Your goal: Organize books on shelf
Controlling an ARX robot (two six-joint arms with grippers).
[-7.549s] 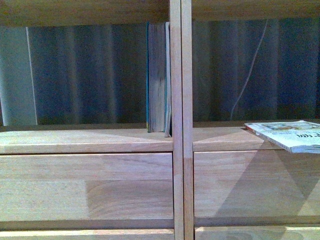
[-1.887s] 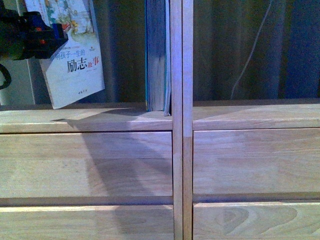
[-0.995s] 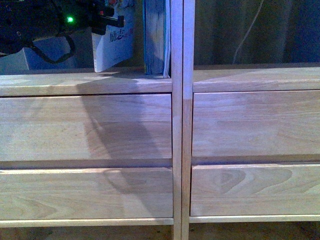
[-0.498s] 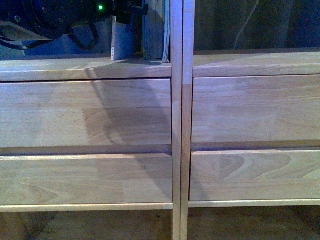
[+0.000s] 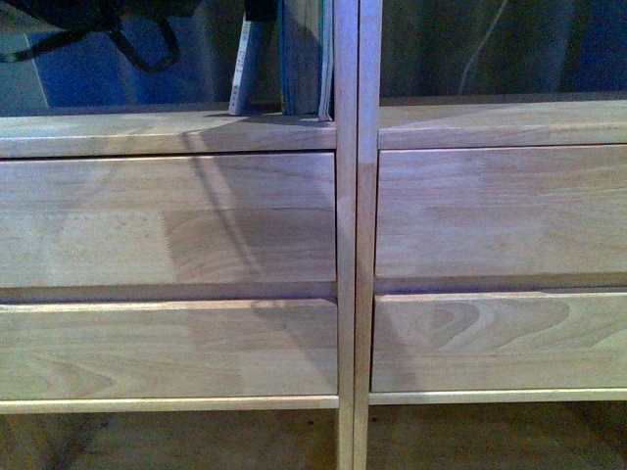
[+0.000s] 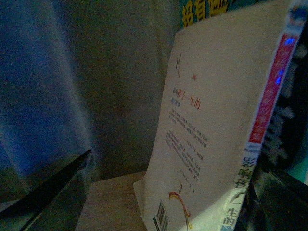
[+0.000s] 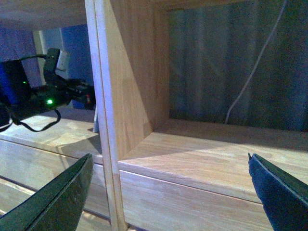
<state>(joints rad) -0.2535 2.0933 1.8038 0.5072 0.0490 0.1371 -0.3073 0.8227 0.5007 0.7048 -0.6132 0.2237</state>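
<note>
The thin pale paperback (image 5: 244, 61) stands on its lower edge on the shelf (image 5: 167, 132), its top tilted toward the thick teal book (image 5: 304, 54), which stands against the central upright. In the left wrist view the paperback's back cover (image 6: 207, 134) and red-marked spine (image 6: 273, 91) fill the space between the spread fingers of my left gripper (image 6: 168, 207), which is open. A strip of the teal cover (image 6: 211, 9) shows behind it. My right gripper (image 7: 166, 197) is open and holds nothing, in front of the right-hand compartment's ledge (image 7: 192, 159).
Four plain drawer fronts (image 5: 167, 225) lie below the book ledge, split by the upright (image 5: 353, 245). A curtain and a thin white cable (image 7: 250, 72) hang behind the backless right compartment. My left arm (image 7: 43, 98) shows beyond the divider panel (image 7: 130, 82).
The paperback went from upright in front of the left arm to tilted against the teal book. The left arm has risen almost out of the front view; only its cable and parts of the arm and gripper still show.
</note>
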